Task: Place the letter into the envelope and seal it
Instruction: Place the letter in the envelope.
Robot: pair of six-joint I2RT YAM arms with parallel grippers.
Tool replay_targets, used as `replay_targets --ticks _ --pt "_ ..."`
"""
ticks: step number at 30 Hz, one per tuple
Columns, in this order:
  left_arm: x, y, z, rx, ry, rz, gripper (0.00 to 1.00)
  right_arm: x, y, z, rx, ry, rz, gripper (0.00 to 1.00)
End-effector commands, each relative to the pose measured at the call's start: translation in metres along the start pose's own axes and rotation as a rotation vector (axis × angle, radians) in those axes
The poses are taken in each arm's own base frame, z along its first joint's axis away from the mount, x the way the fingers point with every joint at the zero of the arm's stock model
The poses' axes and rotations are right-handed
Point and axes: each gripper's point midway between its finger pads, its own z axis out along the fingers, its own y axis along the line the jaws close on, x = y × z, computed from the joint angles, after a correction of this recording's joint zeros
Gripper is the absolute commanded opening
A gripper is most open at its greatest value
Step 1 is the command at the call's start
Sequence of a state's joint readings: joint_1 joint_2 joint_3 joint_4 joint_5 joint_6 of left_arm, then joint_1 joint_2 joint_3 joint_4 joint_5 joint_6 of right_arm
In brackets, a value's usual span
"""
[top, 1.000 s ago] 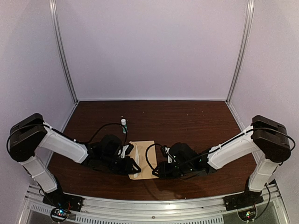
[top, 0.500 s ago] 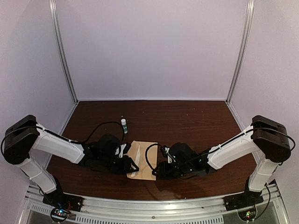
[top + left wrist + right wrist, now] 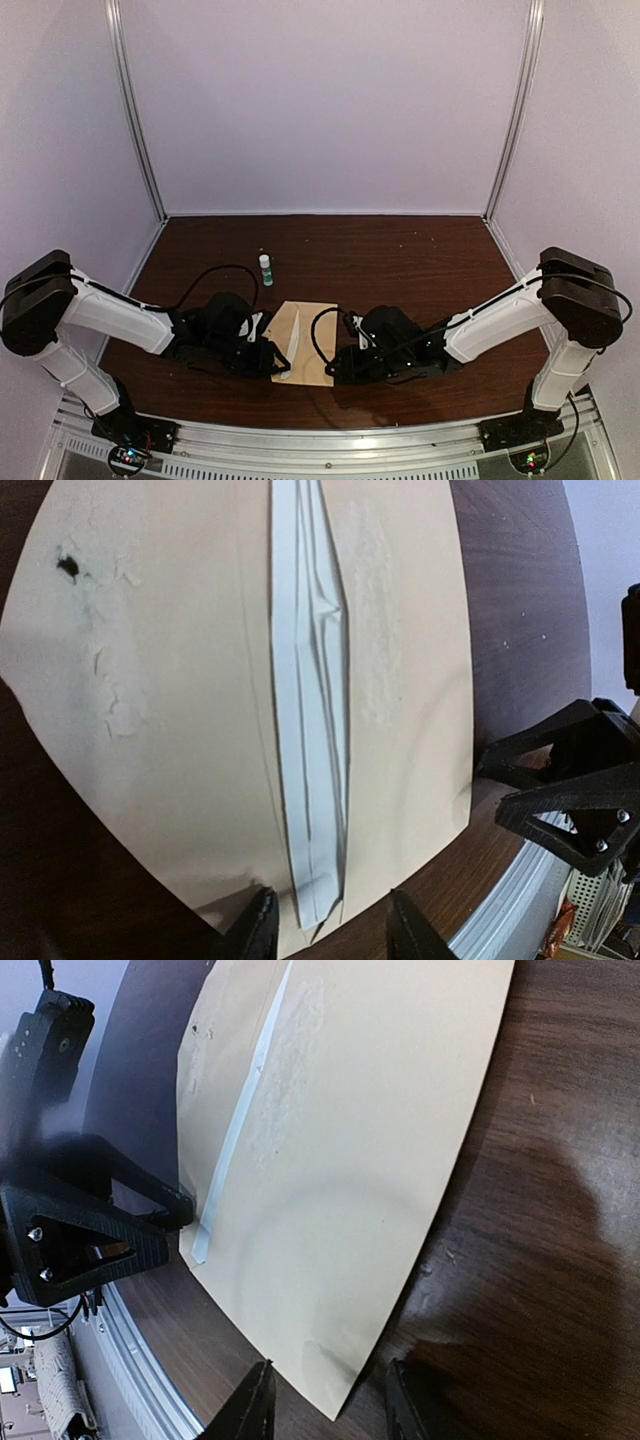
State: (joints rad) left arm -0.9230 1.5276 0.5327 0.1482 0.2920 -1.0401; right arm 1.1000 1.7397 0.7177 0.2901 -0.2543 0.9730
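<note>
The tan envelope (image 3: 308, 338) lies flat on the table between my two grippers. In the left wrist view the envelope (image 3: 170, 680) fills most of the frame. The letter (image 3: 310, 730) shows only as a narrow pale strip along the envelope's opening; it also shows in the top view (image 3: 288, 352) and the right wrist view (image 3: 236, 1140). My left gripper (image 3: 330, 935) is open, its jaws either side of the strip's near end. My right gripper (image 3: 325, 1400) is open over the envelope's near corner (image 3: 345, 1400). Neither holds anything.
A small white glue stick (image 3: 265, 268) stands upright behind the envelope, to the left. The aluminium rail (image 3: 320, 440) runs along the table's near edge. The right gripper's black frame (image 3: 570, 790) shows in the left wrist view.
My left arm has drawn back a little to the left. The right arm has not moved.
</note>
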Motion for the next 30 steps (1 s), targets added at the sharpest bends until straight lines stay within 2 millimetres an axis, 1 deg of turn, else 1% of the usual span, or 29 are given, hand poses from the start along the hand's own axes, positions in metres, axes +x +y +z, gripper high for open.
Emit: replay_targets --ticks 1,16,30 --pt "0.004 0.005 0.005 -0.009 0.013 -0.015 0.37 0.004 -0.001 0.003 0.009 0.013 0.000 0.38" --pt "0.008 0.004 0.011 0.011 0.037 -0.019 0.37 0.009 -0.001 0.012 0.004 0.046 0.003 0.32" --pt "0.011 0.004 0.015 0.029 0.054 -0.026 0.37 0.009 -0.002 0.013 0.007 0.051 0.004 0.31"
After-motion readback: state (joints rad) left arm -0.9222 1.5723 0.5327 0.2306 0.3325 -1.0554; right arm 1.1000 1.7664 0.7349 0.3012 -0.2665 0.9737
